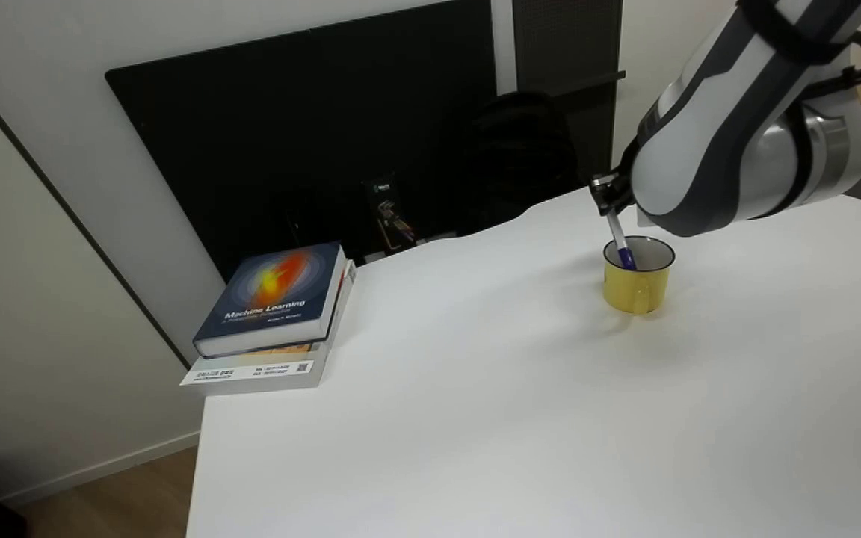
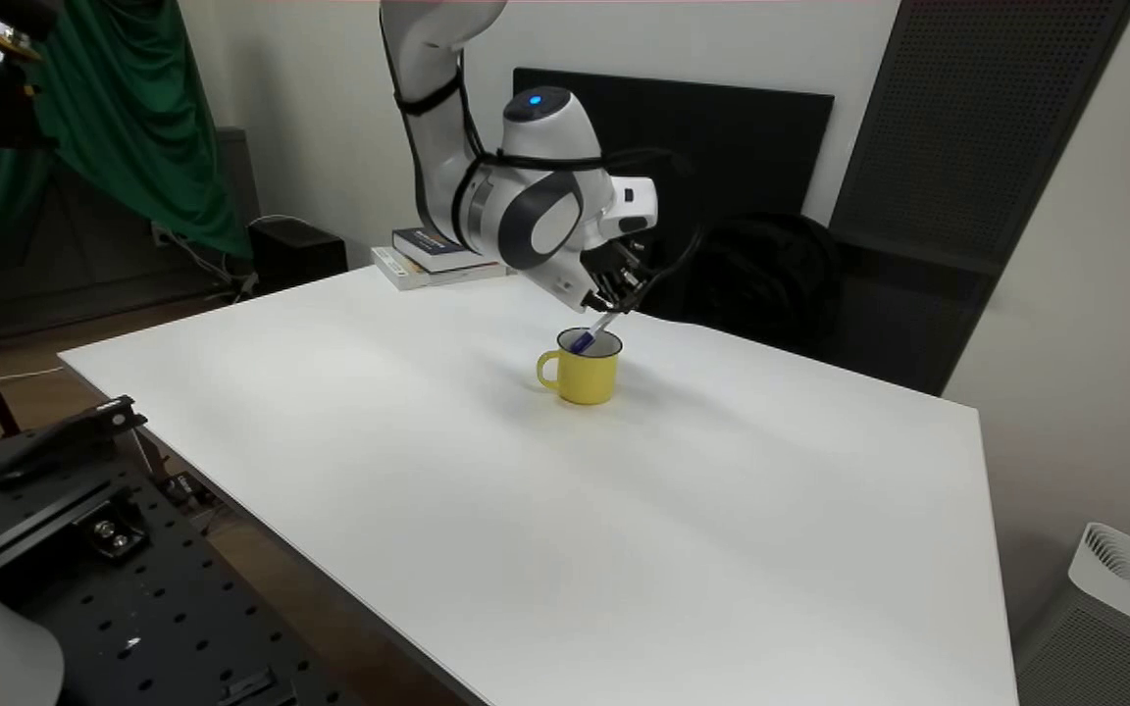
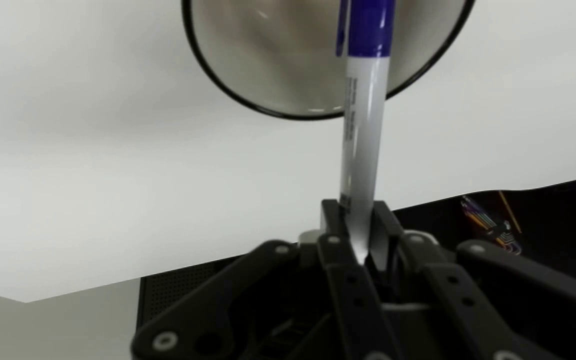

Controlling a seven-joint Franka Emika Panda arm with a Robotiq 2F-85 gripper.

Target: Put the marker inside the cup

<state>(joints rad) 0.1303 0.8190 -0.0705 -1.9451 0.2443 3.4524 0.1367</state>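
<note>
- Your white worktop (image 1: 430,433) spreads across both exterior views.
- Past its far edge, you can see a black panel (image 1: 296,134) upright behind the scene in both exterior views.
- Your Panda arm (image 1: 744,142) comes in from the far right in an exterior view, bent low over the worktop.
- On the left, along the far edge in an exterior view, you have a white book (image 1: 251,377) with the dark blue "Machine Learning" book (image 1: 270,295) flat on top.
- Your end effector (image 3: 359,220) is narrowed onto the marker (image 3: 363,130), a finger on either side of its white barrel.
- The yellow mug (image 2: 594,380) stands upright on the worktop, just below and to the near side of your end effector; its rim is edged in black, and its handle points left in an exterior view.
- The marker slants down from your grip, its blue-purple cap lowest, in the mug's mouth. You cannot tell whether the cap touches the inside.
</note>
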